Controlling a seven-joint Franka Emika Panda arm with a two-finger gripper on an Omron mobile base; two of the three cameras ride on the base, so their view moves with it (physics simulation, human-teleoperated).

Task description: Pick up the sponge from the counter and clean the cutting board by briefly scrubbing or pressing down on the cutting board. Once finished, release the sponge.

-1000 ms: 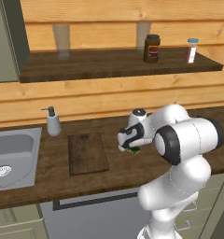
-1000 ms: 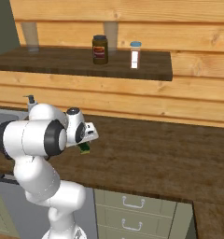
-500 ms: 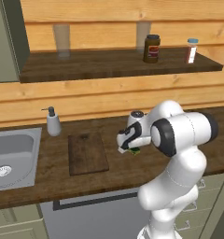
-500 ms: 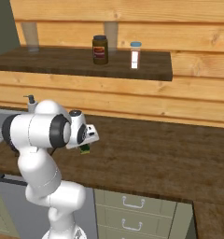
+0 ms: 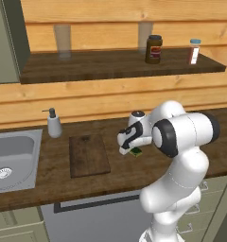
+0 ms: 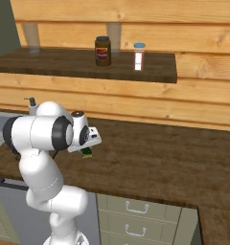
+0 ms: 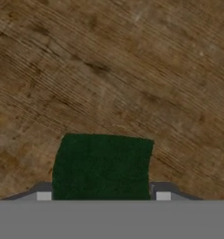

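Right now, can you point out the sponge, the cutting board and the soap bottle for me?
sponge [image 7: 102, 163], hand view, on its dark green top.
cutting board [image 5: 89, 156], left base view, middle of its flat face.
soap bottle [image 5: 54, 125], left base view, on its body.

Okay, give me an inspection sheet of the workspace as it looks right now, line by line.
Surface: brown wood counter with a steel sink set in at its left end.
Job's things: sponge, green top showing, between the pincer's tips just above the counter; cutting board lies flat, left of the sponge, nothing on it.
Clutter: soap dispenser behind the board, near the sink.
Grippers: pincer pointing down at the counter, right of the board, shut on the sponge.
Cables: nothing seen.
Surroundings: upper wooden shelf holding a dark jar, a small white bottle and two glasses; drawers below the counter.
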